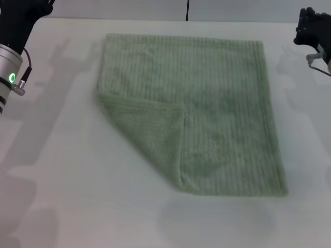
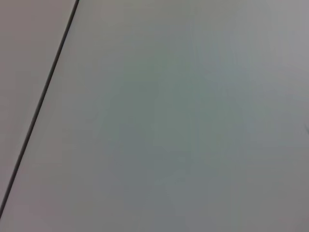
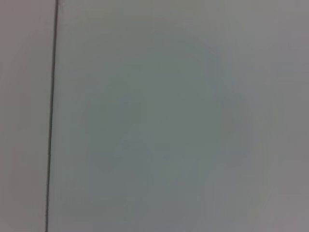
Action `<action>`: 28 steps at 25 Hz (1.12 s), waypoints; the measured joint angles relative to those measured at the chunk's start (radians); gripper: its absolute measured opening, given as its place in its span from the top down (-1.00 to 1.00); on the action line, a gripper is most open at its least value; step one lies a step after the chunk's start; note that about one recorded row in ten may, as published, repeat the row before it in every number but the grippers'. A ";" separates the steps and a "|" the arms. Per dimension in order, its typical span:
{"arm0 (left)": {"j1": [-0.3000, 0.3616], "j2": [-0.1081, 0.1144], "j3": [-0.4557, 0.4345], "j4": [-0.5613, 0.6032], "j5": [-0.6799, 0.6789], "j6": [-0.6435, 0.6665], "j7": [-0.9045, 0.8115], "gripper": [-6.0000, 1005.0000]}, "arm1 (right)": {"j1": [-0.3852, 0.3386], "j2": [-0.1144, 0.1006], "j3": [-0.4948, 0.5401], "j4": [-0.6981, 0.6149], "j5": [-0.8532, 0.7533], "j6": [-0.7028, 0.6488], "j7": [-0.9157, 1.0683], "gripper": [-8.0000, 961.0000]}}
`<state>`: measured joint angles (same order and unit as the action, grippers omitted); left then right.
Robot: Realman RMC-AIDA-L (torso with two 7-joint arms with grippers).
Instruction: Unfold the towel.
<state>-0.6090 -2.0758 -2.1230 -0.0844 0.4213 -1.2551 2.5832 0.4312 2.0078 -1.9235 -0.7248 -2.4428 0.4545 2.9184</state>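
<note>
White table (image 1: 62, 170). I see the towel (image 1: 222, 103) flat, its 7 o'clock corner folded inward. Left gripper (image 1: 23, 13) at 10, right gripper (image 1: 313, 28) at 2; can't tell either one's finger state.

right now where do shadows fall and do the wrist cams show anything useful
Head view: soft arm shadows lie on the table either side of the towel, another below it. Both wrist views: only blank pale surface with one dark line, no towel.

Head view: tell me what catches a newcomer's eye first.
The pale green towel lies flat mid-table, its near-left corner folded over onto itself in a triangle. The left gripper sits at the far left edge and the right gripper at the far right, both clear of the cloth.
</note>
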 joint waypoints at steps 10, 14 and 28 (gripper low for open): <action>-0.006 0.003 0.000 -0.005 0.002 0.009 0.000 -0.59 | -0.055 0.037 0.221 -0.250 -0.001 -0.402 -0.148 0.86; -0.007 0.003 0.000 -0.006 0.002 0.011 0.000 -0.59 | -0.063 0.066 0.336 -0.349 -0.001 -0.605 -0.237 0.86; -0.008 0.003 0.000 -0.008 -0.002 0.013 0.000 -0.59 | 0.068 0.065 0.619 -0.513 -0.091 -1.243 -0.235 0.86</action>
<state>-0.6167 -2.0724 -2.1230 -0.0920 0.4188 -1.2424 2.5832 0.4994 2.0727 -1.3049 -1.2379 -2.5336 -0.7889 2.6830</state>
